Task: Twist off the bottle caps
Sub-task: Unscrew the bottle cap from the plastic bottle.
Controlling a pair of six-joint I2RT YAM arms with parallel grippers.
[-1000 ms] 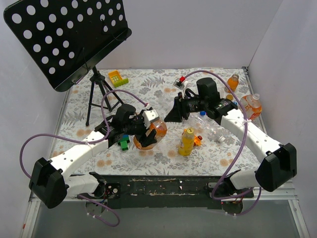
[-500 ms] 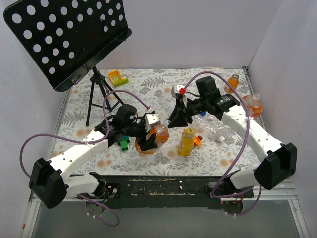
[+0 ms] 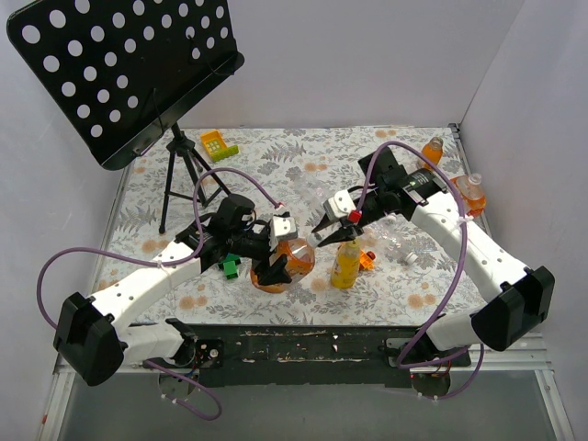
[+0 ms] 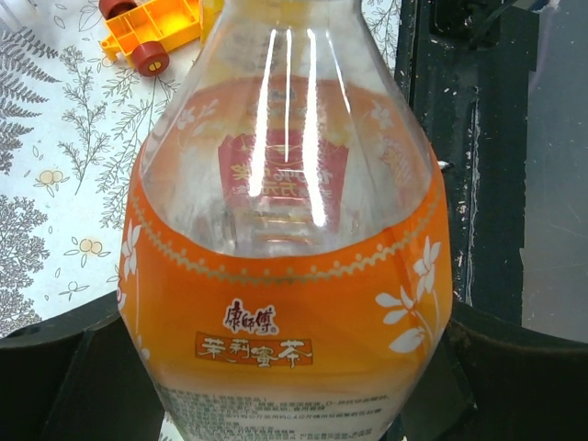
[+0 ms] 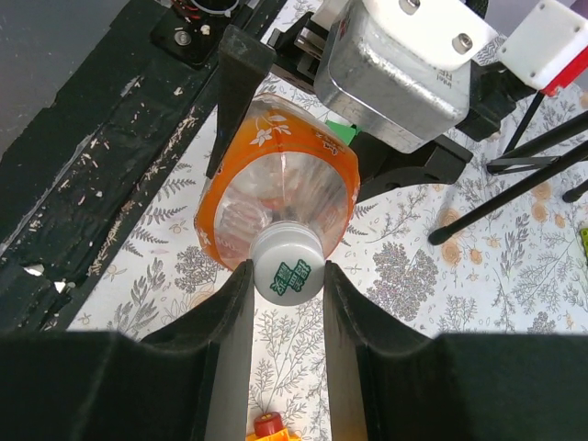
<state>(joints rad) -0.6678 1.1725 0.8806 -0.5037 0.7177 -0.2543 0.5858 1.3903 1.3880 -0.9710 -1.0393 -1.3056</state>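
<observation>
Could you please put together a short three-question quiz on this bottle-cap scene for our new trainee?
1. True or false: the left gripper grips the orange-label bottle by its body.
2. What sits between the fingers of the right gripper? A) the white cap B) a toy car C) a green block
3. In the top view, which bottle stands upright just to the right of the gripped one?

Key: 1 true. 2 A. 3 the yellow bottle.
</observation>
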